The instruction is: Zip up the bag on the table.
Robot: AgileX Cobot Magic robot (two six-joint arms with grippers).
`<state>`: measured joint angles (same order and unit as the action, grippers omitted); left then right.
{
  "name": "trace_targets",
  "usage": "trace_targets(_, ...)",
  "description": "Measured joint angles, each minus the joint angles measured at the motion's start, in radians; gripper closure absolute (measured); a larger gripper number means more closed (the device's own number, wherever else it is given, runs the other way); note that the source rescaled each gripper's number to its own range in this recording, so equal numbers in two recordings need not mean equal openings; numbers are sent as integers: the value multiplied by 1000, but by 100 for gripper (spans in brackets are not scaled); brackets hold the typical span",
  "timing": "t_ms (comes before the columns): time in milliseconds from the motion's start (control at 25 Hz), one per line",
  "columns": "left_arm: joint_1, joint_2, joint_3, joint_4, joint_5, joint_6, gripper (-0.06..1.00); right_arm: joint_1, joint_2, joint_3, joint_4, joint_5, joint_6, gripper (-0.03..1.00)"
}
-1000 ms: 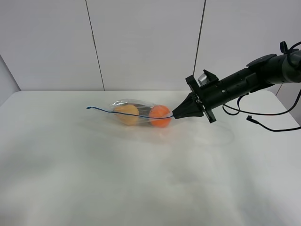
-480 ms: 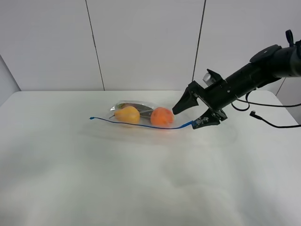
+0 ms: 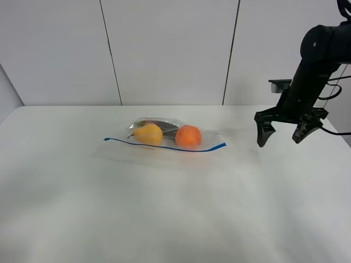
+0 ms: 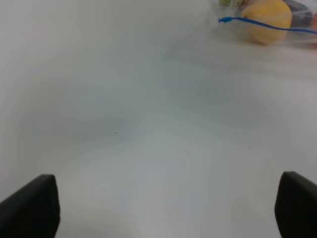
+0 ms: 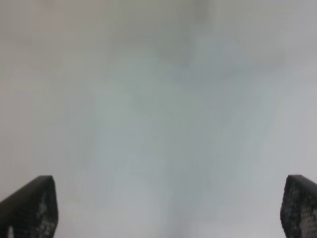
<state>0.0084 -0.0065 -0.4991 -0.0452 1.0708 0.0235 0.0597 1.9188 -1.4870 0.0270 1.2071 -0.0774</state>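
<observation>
The clear bag (image 3: 164, 139) lies flat on the white table (image 3: 164, 219), its blue zip strip (image 3: 164, 147) along the near edge. A yellow pear (image 3: 147, 133), an orange (image 3: 188, 136) and a dark item (image 3: 164, 126) show through it. My right gripper (image 3: 282, 135) is open and empty, pointing down above the table to the right of the bag. In the right wrist view its fingertips (image 5: 29, 208) frame bare table. My left gripper (image 4: 163, 208) is open; its view shows the pear (image 4: 267, 20) and strip end (image 4: 225, 20). The left arm is outside the exterior view.
Black cables (image 3: 334, 131) hang behind the right arm at the table's right edge. White wall panels (image 3: 164, 49) stand behind the table.
My right gripper let go of the zip strip's right end, opened, and swung away to the right and upright. The bag settled flat on the table.
</observation>
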Motion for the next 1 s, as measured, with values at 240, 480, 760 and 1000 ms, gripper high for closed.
trace_targets(240,0,0,0,0,0,0,-5,-31,-35,3,3,5,6,-3)
trace_targets(480,0,0,0,0,0,0,-5,-31,-172,97,5,5,11,-3)
trace_targets(760,0,0,0,0,0,0,-5,-28,-515,381,38,4,14,-3)
trace_targets(1000,0,0,0,0,0,0,-5,-28,-914,685,40,-29,14,-3)
